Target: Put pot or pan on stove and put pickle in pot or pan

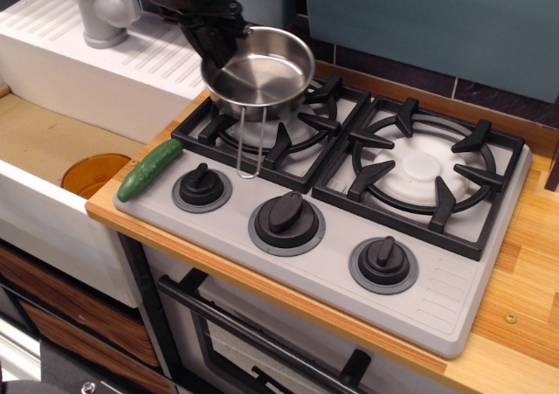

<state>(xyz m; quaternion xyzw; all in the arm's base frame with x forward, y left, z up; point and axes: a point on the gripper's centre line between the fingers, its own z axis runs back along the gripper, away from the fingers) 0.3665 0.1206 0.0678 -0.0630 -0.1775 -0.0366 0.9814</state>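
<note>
Gripping the far-left rim of the pan (259, 72), the dark fingers (212, 38) come down from the top edge of the view; they look pinched on the rim, though their tips merge into one black shape and the exact contact is hard to make out. One pan is in view: round, shiny steel, shallow, held tilted above the left burner (272, 125) with its base close to the grate. I cannot tell whether it touches the grate. Its single thin wire handle (249, 145) hangs toward 6 o'clock, ending over the front bar of that grate.

Around it lies the stove (349, 202), grey, with two burners: the left one under the pan and the right burner (425, 169) at 3 o'clock from it, bare. Three black knobs (286, 219) run along the front edge.

One pickle (149, 169), dark green, lies at about 8 o'clock from the pan, at the stove's front-left corner, well apart from the pan.

Further out, the wooden desk (524, 307) carries the stove. At 9 o'clock sits a white sink (52, 141) holding one orange disc (92, 174), with one grey tap (103, 10) behind it.
</note>
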